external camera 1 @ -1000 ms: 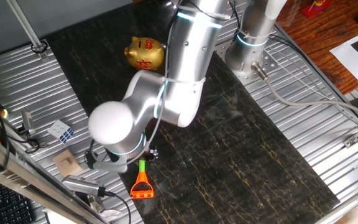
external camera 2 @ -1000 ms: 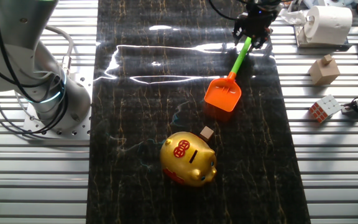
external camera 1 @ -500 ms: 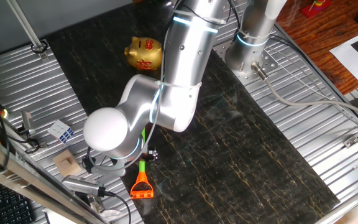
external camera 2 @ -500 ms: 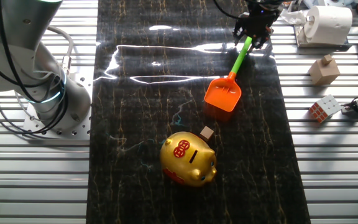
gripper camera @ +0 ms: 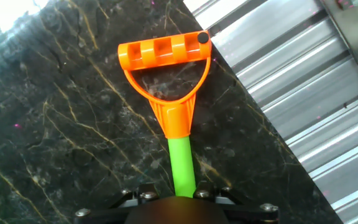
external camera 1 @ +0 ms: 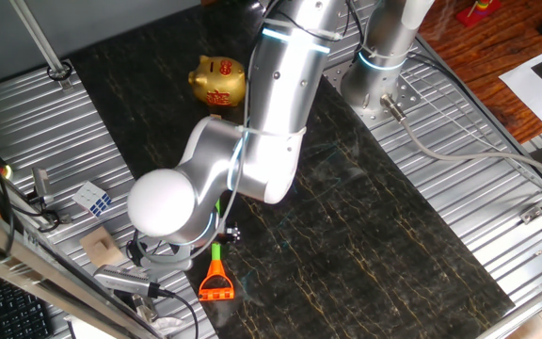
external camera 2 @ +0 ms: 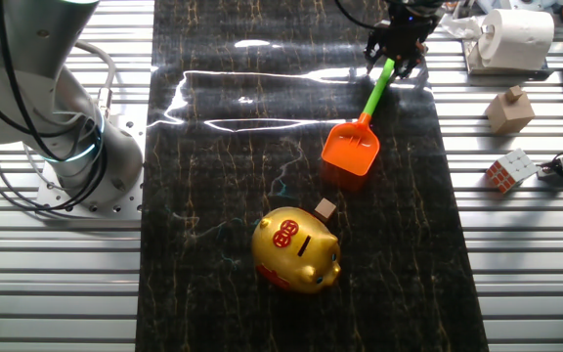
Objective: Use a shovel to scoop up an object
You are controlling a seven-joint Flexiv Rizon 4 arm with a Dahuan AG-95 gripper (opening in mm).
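Gold, shiny and rounded like a piggy bank with small red marks, the figurine (external camera 2: 297, 249) sits on the dark marbled mat (external camera 2: 213, 176), untouched and nowhere near being scooped. Just beside it, toward the shovel, lies a small tan wooden cube (external camera 2: 326, 207). A little farther on is the orange scoop blade of the small plastic toy shovel (external camera 2: 351, 149), which rests flat on the mat, near the figurine but apart from it, with its open edge facing roughly that way. The thin bright green shaft runs back from the blade to the two-finger gripper (external camera 2: 396, 51), which is at the upper part of the shaft. In the hand view the green shaft passes straight under the gripper body and the orange D-shaped handle lies beyond it on the mat, close to the edge of the ribbed metal table (gripper camera: 303, 93).

The fingertips themselves are not clearly shown in any view, so I cannot tell whether the jaws are clenched on the shaft or merely straddling it.

By my reading, the reach to the shovel is done and the grasp is at hand or just made. Left to do: secure the shaft, push the blade under the figurine, and raise it. The small cube lies near that path and could be nudged.

Off on the metal table sit a white-faced puzzle cube (external camera 2: 509, 169), a tan wooden block (external camera 2: 509, 107) and a paper roll (external camera 2: 516, 35).
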